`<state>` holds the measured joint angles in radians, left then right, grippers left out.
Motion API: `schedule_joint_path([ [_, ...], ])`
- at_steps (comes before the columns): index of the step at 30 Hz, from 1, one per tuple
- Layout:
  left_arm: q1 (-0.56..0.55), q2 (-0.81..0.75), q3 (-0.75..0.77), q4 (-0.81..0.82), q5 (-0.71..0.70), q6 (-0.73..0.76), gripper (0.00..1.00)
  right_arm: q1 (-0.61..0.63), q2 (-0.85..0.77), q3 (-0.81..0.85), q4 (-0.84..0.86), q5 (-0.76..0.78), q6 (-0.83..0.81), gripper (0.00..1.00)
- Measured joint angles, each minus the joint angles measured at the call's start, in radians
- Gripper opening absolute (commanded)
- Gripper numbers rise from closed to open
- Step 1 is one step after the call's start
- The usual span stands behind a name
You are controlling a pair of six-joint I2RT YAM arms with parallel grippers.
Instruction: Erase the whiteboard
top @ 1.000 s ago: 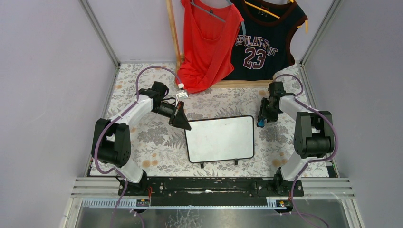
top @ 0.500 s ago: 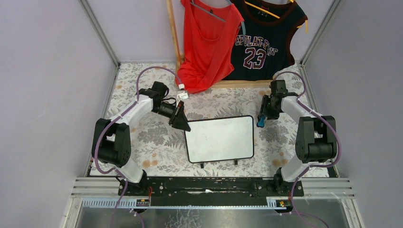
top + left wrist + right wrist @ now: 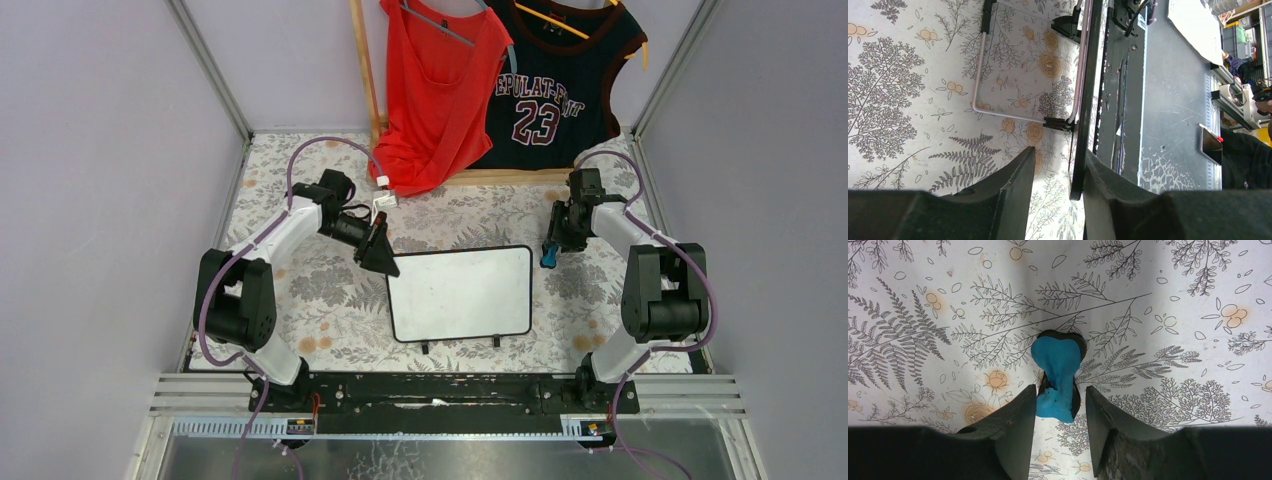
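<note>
The whiteboard (image 3: 460, 295) stands propped up at the table's middle, its face blank white, two black feet at its near edge. My left gripper (image 3: 384, 260) is at the board's far left corner. In the left wrist view the board's black frame (image 3: 1079, 170) stands edge-on between my fingers (image 3: 1059, 152), against the right finger and with a gap to the left one, so the jaws are open. My right gripper (image 3: 549, 250) is open just off the board's far right corner. A blue eraser (image 3: 1057, 360) lies on the cloth between and ahead of its fingertips (image 3: 1060, 390).
A red top (image 3: 435, 90) and a dark numbered jersey (image 3: 555, 80) hang on a wooden rack at the back. A floral cloth covers the table. A black rail (image 3: 440, 392) runs along the near edge. Pale walls close both sides.
The board's far left corner has shifted slightly with my left gripper. My right arm has risen a little. The eraser stays by the board's corner.
</note>
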<state>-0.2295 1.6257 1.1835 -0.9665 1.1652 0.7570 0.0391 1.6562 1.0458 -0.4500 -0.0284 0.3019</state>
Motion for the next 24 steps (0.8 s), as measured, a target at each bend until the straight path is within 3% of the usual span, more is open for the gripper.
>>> schedule_joint_path([
  [5, 0.0, 0.0, 0.006, -0.002, -0.011, -0.002, 0.49, 0.0, 0.0, 0.0, 0.0, -0.011, 0.0, 0.46],
  [14, -0.008, 0.0, 0.015, 0.006, -0.039, -0.026, 0.57, 0.0, 0.0, 0.0, 0.0, -0.018, 0.0, 0.45],
  [17, -0.014, -0.002, 0.015, 0.008, -0.048, -0.033, 0.69, 0.0, 0.0, 0.0, 0.001, -0.018, 0.0, 0.44],
  [24, -0.019, -0.024, 0.016, 0.012, -0.052, -0.055, 0.81, 0.0, 0.0, 0.0, 0.001, -0.018, 0.0, 0.43],
])
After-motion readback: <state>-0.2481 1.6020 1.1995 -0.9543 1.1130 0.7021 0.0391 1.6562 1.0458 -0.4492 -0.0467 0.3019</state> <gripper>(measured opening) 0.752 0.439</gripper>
